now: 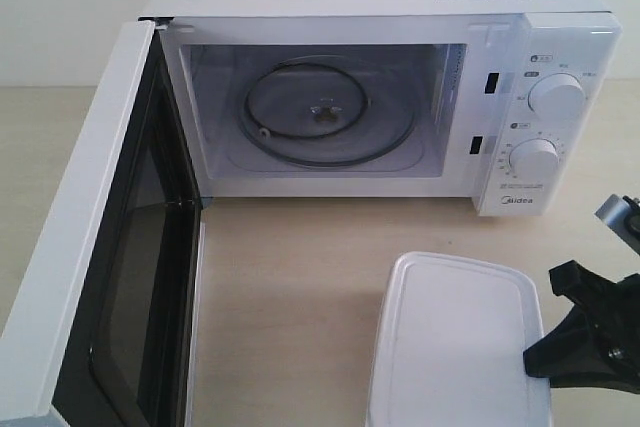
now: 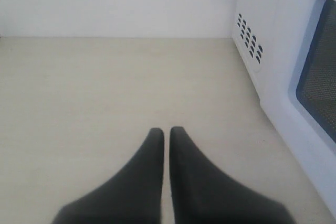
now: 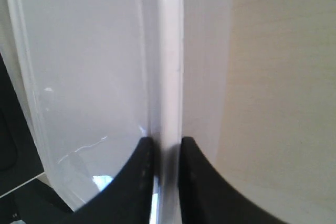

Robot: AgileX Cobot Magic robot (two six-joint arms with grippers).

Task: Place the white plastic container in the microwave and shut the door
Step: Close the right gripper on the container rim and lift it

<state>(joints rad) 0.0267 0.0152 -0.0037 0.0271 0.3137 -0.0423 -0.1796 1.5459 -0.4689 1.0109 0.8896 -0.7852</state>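
- At the bottom edge of the exterior view, the white plastic container (image 1: 455,342) is cut off, so I cannot see its near end. Its lid is on.
- The right arm comes in from that view's right edge, and only its black claw and a bit of grey wrist show.
- The door (image 1: 90,237) is swung wide to the left, and its lower corner runs out of frame.
- I cannot find the left gripper (image 2: 165,132) in the exterior view. Its own camera shows the two fingers drawn almost together with only a thin slit between them, nothing in it, above the bare table (image 2: 105,103) beside the door's dark window (image 2: 320,72).
- The right wrist picture is blurred up close, and I cannot make out what the container holds.
- The container sits on the table in front of the microwave (image 1: 560,197), below the dials and to the right of the open cavity, well short of the glass turntable (image 1: 330,112).
- The right gripper (image 3: 165,145) is at the container's right-hand edge — one finger inside the lid's rim, one outside, pinched narrow on that rim.
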